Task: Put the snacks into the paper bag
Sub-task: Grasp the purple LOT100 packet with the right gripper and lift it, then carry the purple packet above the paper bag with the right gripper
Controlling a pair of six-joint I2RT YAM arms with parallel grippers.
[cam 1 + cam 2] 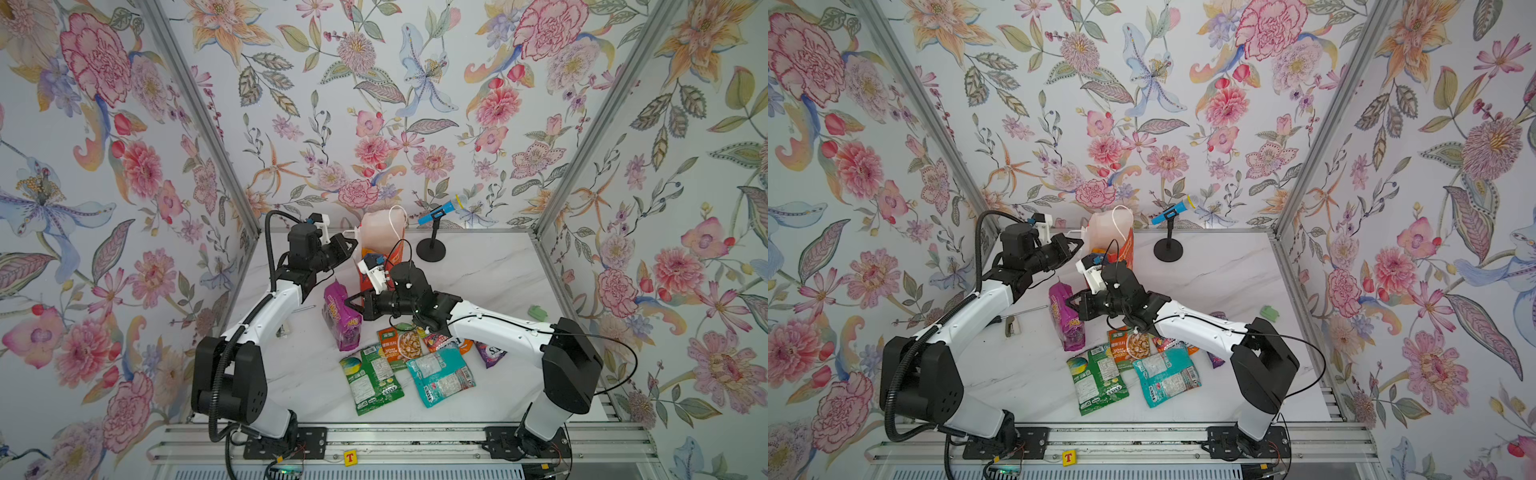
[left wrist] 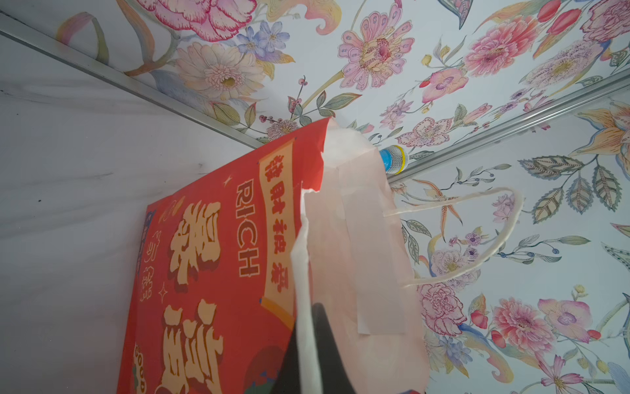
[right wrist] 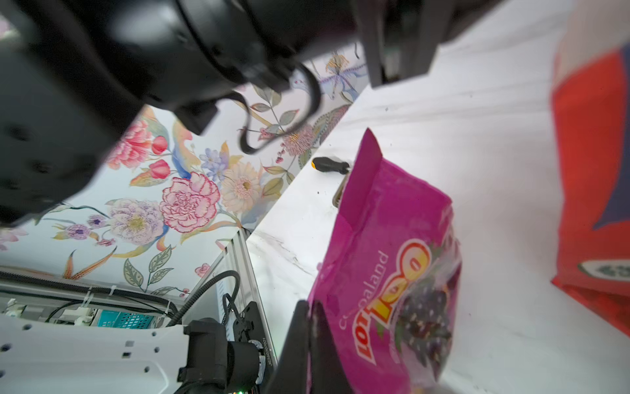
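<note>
Both pairs of jaws are closed on something: the left gripper [image 1: 348, 246] [image 2: 312, 314] is pinched on the white rim of the paper bag [image 1: 382, 232] [image 2: 218, 273], and the right gripper [image 1: 352, 302] [image 3: 308, 307] is clamped on one edge of the purple grape packet [image 1: 338, 316] [image 3: 392, 273]. The bag is seen standing upright near the back of the table [image 1: 498, 282], its mouth open, its white inside shown in both top views and a white cord handle looped above it. The purple packet is held on edge just in front of the bag and apart from it; whether its lower end touches the table cannot be told. The remaining snacks are laid nearer the front. A green packet [image 1: 372, 380] and a teal packet [image 1: 440, 376] are placed side by side, and the nut packet [image 1: 401, 343] lies just behind them with the green packet overlapping its front edge. A red packet [image 1: 438, 340] is partly hidden beneath the right arm, and a purple FOXS bag [image 1: 490, 353] is also partly hidden beneath that arm. Farther out, a small green lump [image 1: 538, 311] is set well apart near the right edge of the table. A thin screwdriver-like tool [image 1: 305, 308] [image 3: 329, 166] is laid to the left of the purple packet. A blue toy microphone [image 1: 440, 212] on a black stand is placed just to the right of the bag, by the back wall. Flowered wallpaper [image 1: 124, 166] is seen on every side.
</note>
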